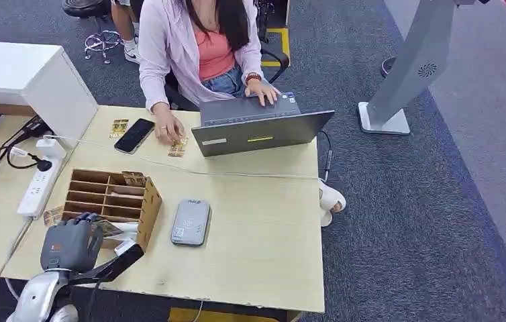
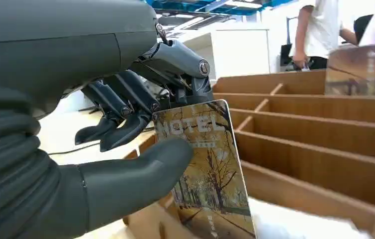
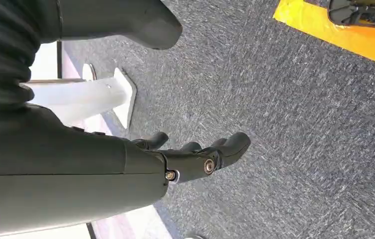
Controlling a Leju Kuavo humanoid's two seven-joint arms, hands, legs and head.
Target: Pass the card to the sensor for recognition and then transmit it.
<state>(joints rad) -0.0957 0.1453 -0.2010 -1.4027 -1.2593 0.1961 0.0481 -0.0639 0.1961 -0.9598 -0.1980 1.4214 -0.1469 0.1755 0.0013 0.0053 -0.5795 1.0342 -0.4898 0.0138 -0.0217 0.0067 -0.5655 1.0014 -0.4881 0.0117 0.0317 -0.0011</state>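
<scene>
My left hand (image 1: pixel 74 243) is at the near left of the table, by the wooden card rack (image 1: pixel 106 196). It pinches a hotel card (image 2: pixel 205 169) printed with yellow autumn trees between thumb (image 2: pixel 140 177) and fingers; the same card (image 1: pixel 107 228) pokes out of the hand toward the rack. The grey card sensor (image 1: pixel 190 221) lies flat on the table just right of the rack. My right hand (image 3: pixel 195 157) hangs beside my body over grey carpet, fingers apart and holding nothing.
A person sits across the table at a laptop (image 1: pixel 257 127), one hand near loose cards (image 1: pixel 178 147) and a phone (image 1: pixel 134 135). A power strip (image 1: pixel 39 181) with cables lies at the left. A white cable (image 1: pixel 237 174) crosses the table.
</scene>
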